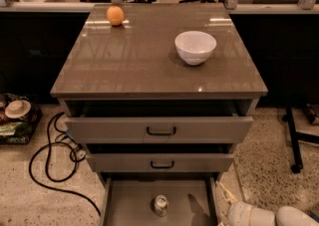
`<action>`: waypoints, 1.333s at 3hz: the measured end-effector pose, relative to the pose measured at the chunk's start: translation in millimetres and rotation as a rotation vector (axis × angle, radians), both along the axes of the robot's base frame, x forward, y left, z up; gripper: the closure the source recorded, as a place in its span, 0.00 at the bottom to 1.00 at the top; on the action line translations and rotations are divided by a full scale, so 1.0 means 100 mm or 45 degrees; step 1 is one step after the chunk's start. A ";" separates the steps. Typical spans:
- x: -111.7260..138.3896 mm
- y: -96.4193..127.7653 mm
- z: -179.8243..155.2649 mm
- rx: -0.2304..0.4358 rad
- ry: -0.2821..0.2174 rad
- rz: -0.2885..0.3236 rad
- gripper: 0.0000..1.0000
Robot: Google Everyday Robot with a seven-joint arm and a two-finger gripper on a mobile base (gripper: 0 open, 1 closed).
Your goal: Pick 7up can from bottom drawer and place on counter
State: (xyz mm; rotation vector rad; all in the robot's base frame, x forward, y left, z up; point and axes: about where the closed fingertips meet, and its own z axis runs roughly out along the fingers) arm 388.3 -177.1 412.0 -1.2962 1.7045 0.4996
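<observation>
1. On a speckled floor [269, 145], the bottom drawer [129, 205] stands pulled out. The can [160, 205] is upright near the middle of the drawer's floor.
2. The gripper [229, 197] sits just right of the drawer, apart from the can; it is wide open.
3. Above, two handled drawers [159, 130] stand ajar.
4. The counter [129, 60] holds a white bowl [195, 47] and, farther back, an orange [115, 15].

No text or label can be read.
</observation>
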 end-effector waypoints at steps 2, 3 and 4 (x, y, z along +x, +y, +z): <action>-0.01 0.15 -0.85 0.178 -0.002 0.051 0.00; -0.01 0.15 -0.85 0.178 -0.002 0.052 0.00; 0.16 0.30 -1.02 0.230 0.031 0.088 0.00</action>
